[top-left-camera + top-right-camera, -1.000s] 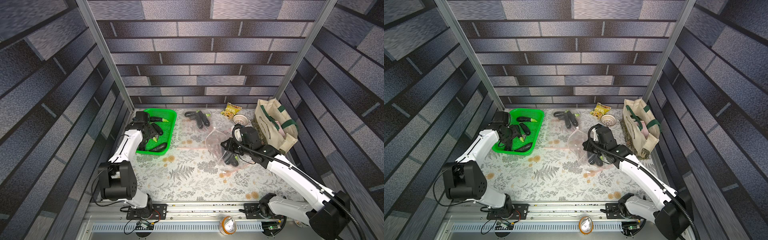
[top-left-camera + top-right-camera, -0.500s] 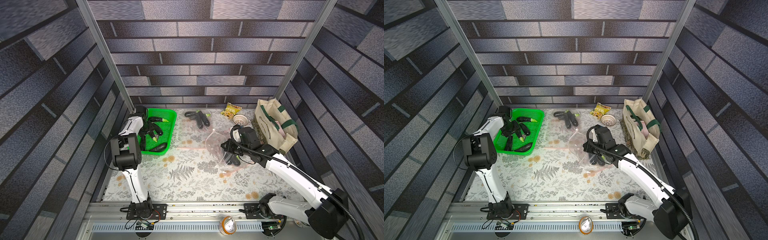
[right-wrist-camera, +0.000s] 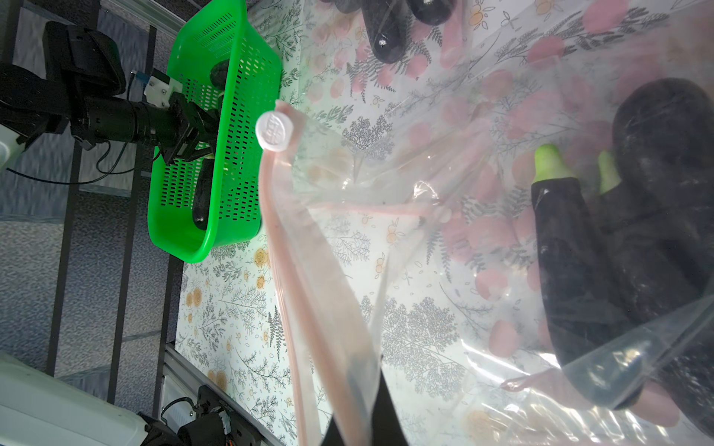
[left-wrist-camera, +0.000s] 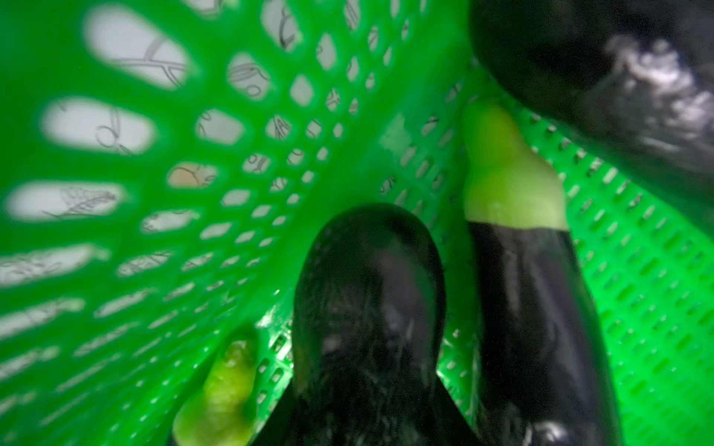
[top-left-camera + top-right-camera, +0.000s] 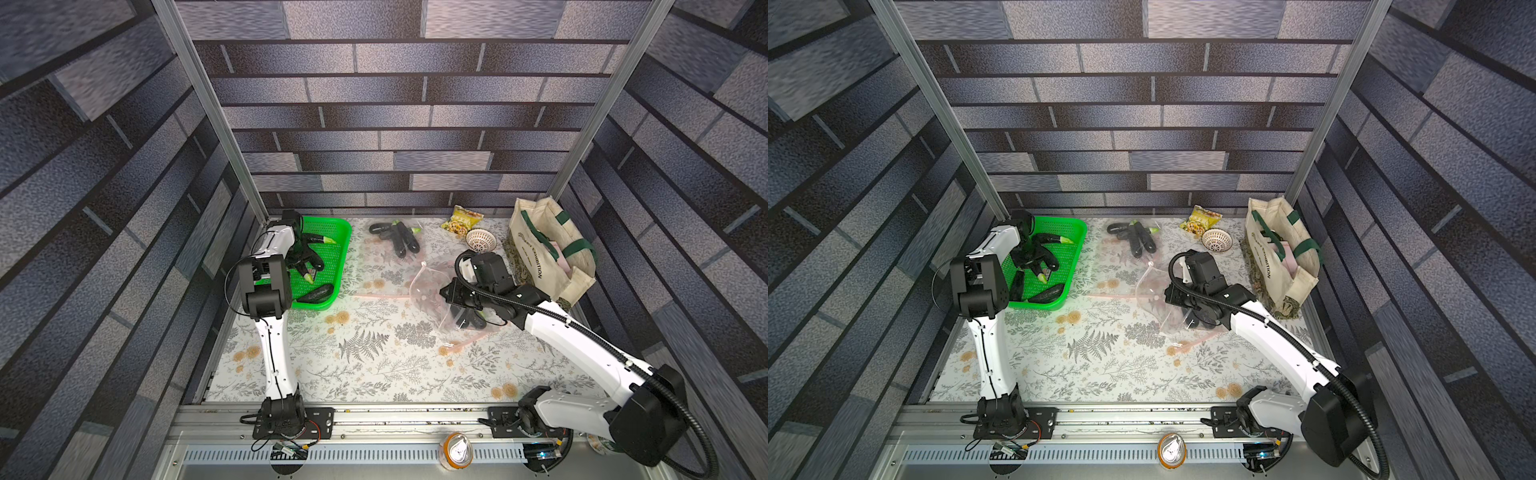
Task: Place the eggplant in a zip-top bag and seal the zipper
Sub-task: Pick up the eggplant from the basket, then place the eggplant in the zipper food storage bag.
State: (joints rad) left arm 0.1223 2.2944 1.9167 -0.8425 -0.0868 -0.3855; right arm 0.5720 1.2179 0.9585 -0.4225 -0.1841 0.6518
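Half mat bare, R gripper pinching bag rim, basket at L edge

Cream tote bag with green straps, yellow snack packet, white slotted bowl just beside it, floral tablecloth

A robot test cell in a lab, dressed to look domestic: grey brick-print wall panels hang on bare aluminium posts, and a left arm and right arm are bolted to a metal mounting rail with loose cables at the front edge. The work surface is a fern-print tablecloth laid with household props: a green basket, a canvas tote bag, a snack packet, a small white bowl
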